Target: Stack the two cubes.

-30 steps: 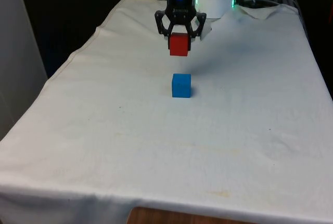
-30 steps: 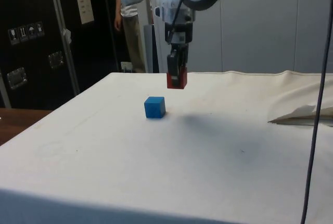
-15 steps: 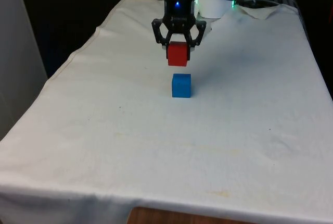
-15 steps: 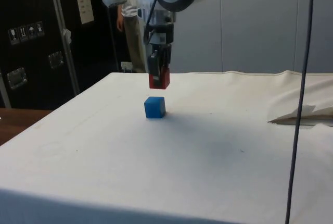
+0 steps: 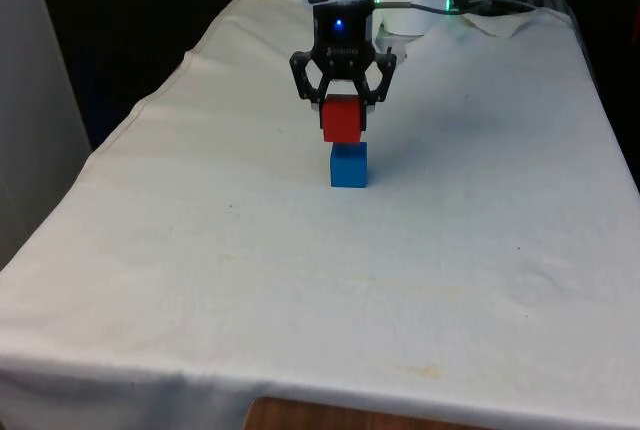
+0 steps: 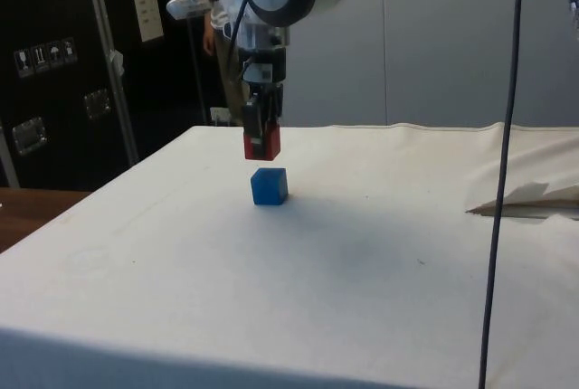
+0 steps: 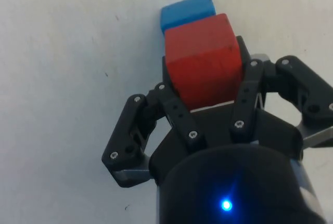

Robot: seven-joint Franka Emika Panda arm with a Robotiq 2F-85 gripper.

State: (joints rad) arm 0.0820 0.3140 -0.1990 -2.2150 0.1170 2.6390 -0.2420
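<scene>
Your black two-finger hand (image 5: pixel 343 116) grips the small red cube (image 5: pixel 342 119), hovering just above the blue cube (image 5: pixel 348 165).

white cloth (image 5: pixel 300 280) over table, wrinkled at far end | dark cabinets (image 6: pixel 54 72) with labels and a white sheet (side view) | pale wall panels (image 6: pixel 434 36) behind | person (image 6: pixel 222 63) standing by cabinets | black curtains (image 5: pixel 130 10)
</scene>
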